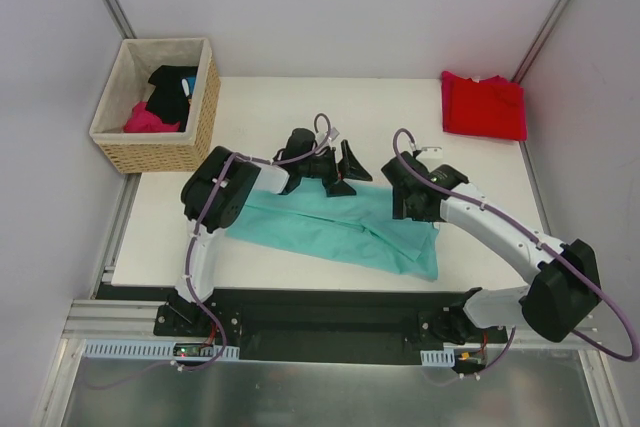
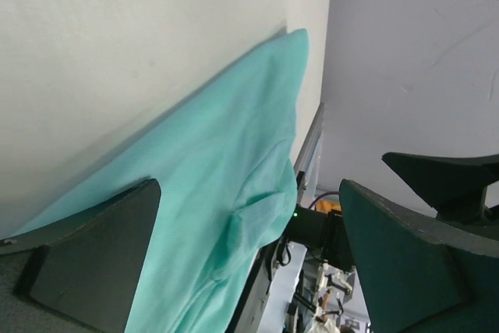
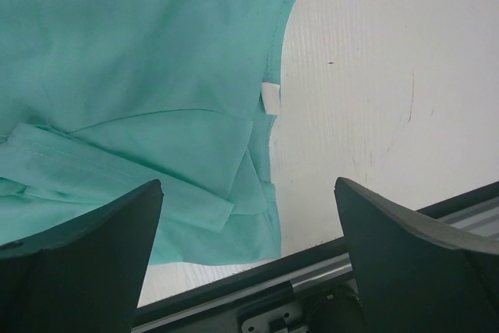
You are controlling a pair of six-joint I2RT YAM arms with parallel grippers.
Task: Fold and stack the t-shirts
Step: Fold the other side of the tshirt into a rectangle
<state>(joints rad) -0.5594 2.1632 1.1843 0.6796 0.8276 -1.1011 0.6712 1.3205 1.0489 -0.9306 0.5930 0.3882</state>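
The teal shirt [image 1: 335,232] lies loose on the table [image 1: 300,97] — both sets of jaws empty.
You have it folded lengthwise along the near edge, and the red shirt [image 1: 484,105] folded at the far right corner, well apart from it. Your left gripper [image 2: 249,189] sits at the teal shirt's far edge, your right gripper [image 3: 248,193] above its right end — each with jaws spread wide, holding nothing.

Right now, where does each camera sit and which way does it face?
Top external: above, behind the bases, looking down on table and red t-shirt; left arm, right arm show.
Left wrist: rolled sideways, looking across the teal t-shirt; open jaws show.
Right wrist: looking down on the teal t-shirt; open jaws show.
Shared: all see the teal t-shirt.
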